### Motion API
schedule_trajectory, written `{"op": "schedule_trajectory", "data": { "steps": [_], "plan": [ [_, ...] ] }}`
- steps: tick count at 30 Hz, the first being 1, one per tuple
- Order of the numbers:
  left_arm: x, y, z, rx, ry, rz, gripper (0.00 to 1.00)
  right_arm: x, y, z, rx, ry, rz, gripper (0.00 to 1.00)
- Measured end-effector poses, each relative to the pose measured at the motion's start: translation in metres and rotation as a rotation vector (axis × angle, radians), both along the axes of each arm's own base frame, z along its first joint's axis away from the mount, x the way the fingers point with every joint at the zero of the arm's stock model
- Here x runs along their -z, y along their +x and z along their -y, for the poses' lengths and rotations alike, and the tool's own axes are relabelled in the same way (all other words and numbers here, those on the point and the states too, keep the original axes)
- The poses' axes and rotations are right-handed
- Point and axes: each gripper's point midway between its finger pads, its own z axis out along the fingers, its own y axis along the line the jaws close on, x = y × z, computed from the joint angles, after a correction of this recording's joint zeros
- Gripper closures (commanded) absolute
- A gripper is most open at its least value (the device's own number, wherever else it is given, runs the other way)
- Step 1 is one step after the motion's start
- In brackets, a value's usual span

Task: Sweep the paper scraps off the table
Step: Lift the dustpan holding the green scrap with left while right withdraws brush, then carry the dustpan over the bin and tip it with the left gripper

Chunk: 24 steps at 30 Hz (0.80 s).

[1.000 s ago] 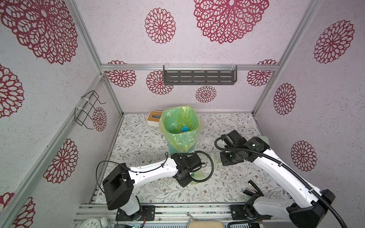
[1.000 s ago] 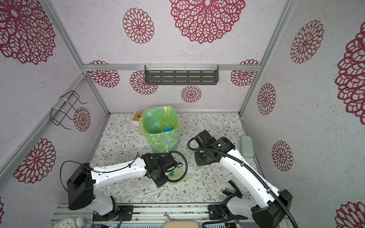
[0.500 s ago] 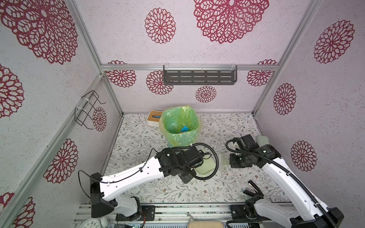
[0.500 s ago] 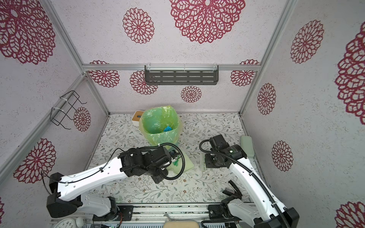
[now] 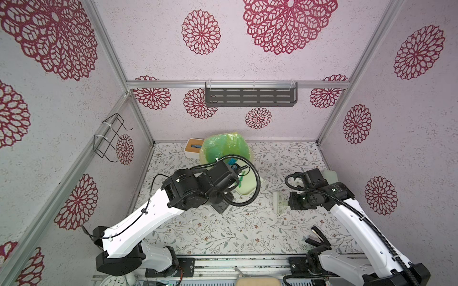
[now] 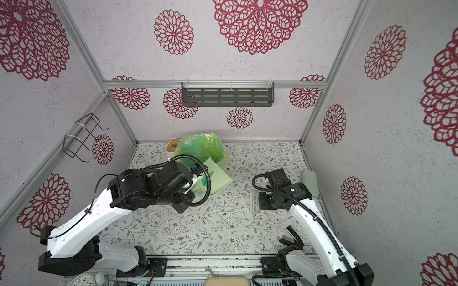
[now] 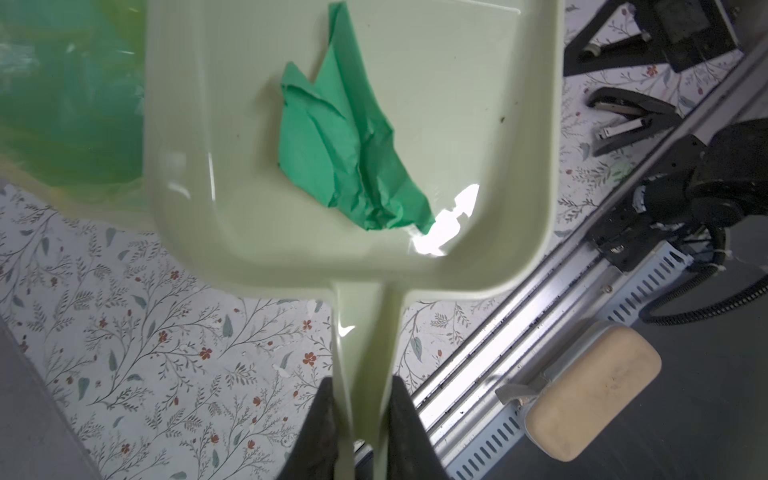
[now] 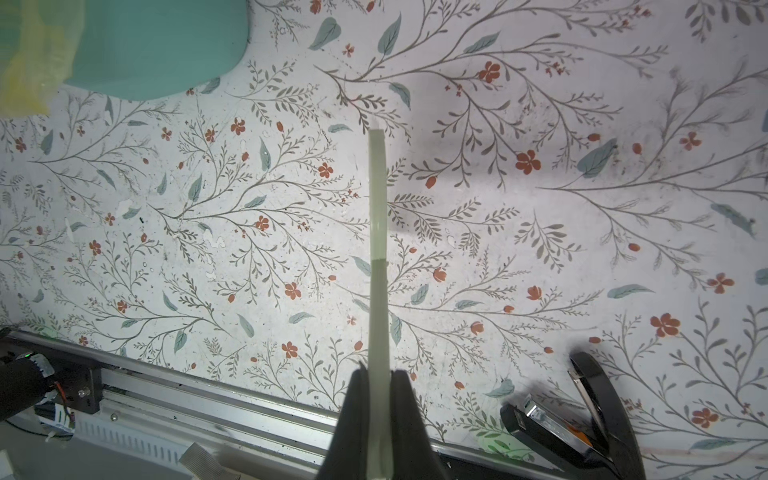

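Note:
My left gripper is shut on the handle of a pale green dustpan. One crumpled green paper scrap lies in the pan. In both top views the dustpan hangs tilted beside the green-lined bin, above the table. A blue scrap shows inside the bin. My right gripper is shut on a thin pale brush, held low over the table at the right. I see no loose scraps on the printed surface.
A small box with a tan top stands behind the bin at the back wall. A black stapler lies near the front right rail. A pale green object rests at the right edge. Aluminium rails run along the front.
My left arm has lifted the dustpan off the table and swung it up towards the bin. My right arm has drawn back to the right with the brush.

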Motion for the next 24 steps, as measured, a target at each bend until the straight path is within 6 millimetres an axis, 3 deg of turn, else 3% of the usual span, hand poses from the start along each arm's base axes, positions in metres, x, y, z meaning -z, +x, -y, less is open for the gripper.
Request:
{"op": "schedule_trajectory", "data": {
  "steps": [6, 12, 16, 24],
  "plan": [
    [-0.026, 0.045, -0.056, -0.218, -0.016, 0.081, 0.90, 0.000, 0.003, -0.002, -0.005, 0.020, 0.006, 1.00],
    [-0.032, 0.075, -0.096, -0.351, -0.022, 0.104, 0.90, 0.002, 0.001, -0.003, -0.015, 0.030, 0.001, 1.00],
    [-0.033, 0.095, -0.102, -0.375, -0.011, 0.104, 0.89, 0.000, 0.001, -0.003, -0.017, 0.039, 0.008, 1.00],
    [-0.028, 0.139, -0.094, -0.330, 0.069, 0.116, 0.88, 0.003, -0.005, 0.001, -0.009, 0.045, 0.002, 1.00]
  ]
}}
